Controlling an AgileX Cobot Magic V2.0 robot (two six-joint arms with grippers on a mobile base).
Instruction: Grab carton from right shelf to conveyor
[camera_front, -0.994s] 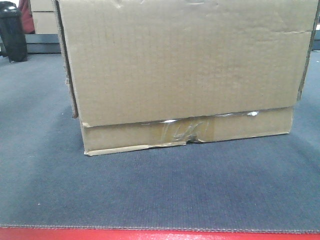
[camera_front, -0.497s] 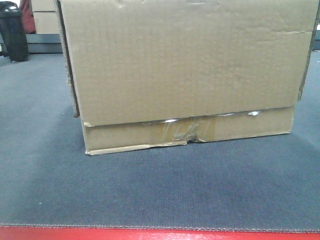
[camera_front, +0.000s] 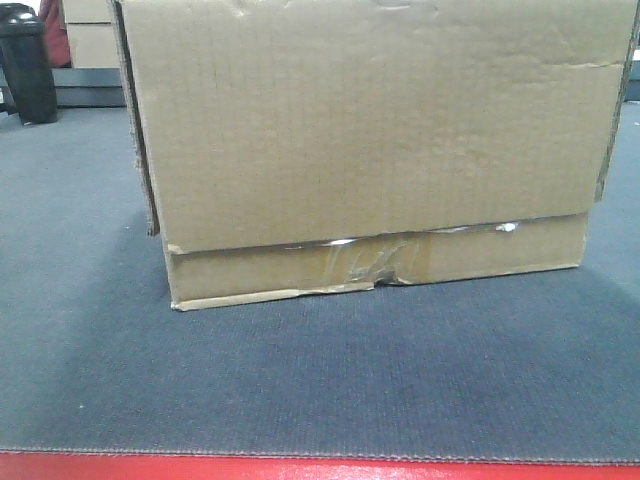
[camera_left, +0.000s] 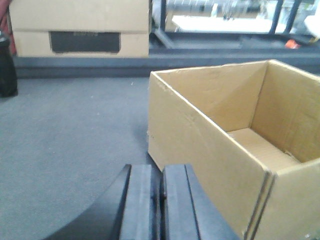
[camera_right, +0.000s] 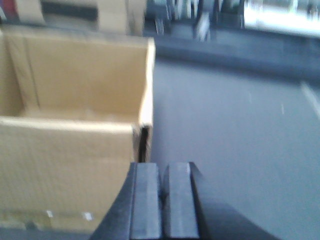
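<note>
Already I see the conveyor (camera_front: 90, 380) carrying the carton (camera_front: 370, 130), flat on the belt, open top up, long axis across my front view. It lies between my arms: right of the left gripper (camera_left: 161, 200), left of the right gripper (camera_right: 162, 200). Both sets of jaws are clenched on nothing, each just beside a carton end, neither clearly nearer.

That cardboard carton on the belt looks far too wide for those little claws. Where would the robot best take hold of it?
Probably by the two short end walls. The carton is open-topped, so each upper rim is a thin edge a gripper can pinch from above. The left gripper sits by one end and the right gripper by the other; both are shut and would need opening first.
</note>
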